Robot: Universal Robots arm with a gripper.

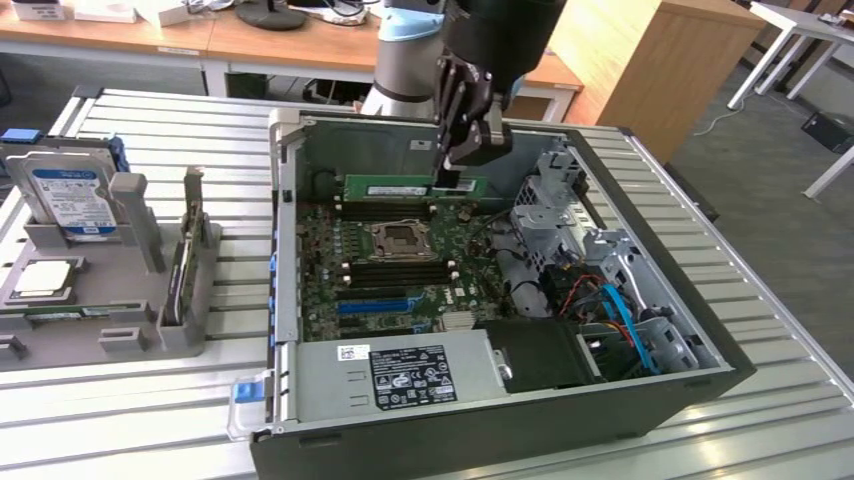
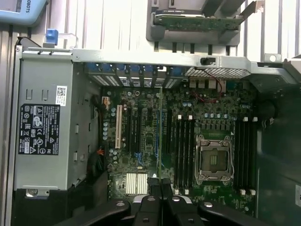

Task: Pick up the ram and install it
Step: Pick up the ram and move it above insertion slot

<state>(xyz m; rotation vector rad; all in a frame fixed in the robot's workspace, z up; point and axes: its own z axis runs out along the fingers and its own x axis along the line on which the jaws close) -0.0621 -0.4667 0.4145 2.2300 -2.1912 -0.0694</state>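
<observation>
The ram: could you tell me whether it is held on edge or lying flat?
On edge: the gripper clamps the ram from above, its green face upright over the motherboard.

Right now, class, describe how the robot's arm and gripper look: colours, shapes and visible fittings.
The arm is a silver-grey cylinder with a light blue joint band. Its wrist housing is black. The gripper is black, with jointed linkage fingers fastened by silver bolts.
</observation>
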